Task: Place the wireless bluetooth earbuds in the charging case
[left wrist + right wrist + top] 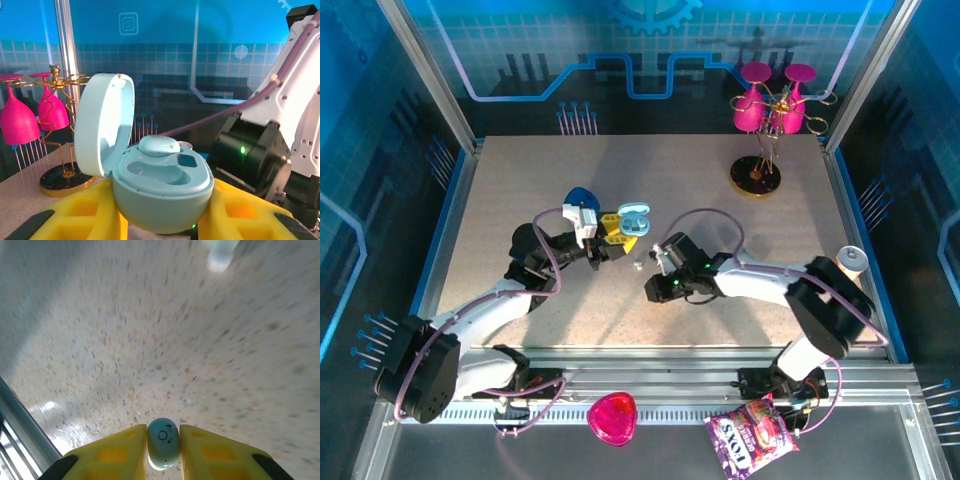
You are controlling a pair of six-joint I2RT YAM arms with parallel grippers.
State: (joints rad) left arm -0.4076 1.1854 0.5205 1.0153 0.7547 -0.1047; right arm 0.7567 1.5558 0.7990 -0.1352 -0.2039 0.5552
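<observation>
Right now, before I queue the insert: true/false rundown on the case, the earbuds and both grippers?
1. The left gripper clamps the charging case with its lid open. True.
2. Both slots of the case are filled. False: the seated earbud fills one, and the empty slot beside it holds nothing.
3. The right gripper is open and holds nothing. False: it is shut, with the loose earbud pinched between its yellow fingers.
4. The pink glasses hang on a gold rack toward the table's far right. True.
</observation>
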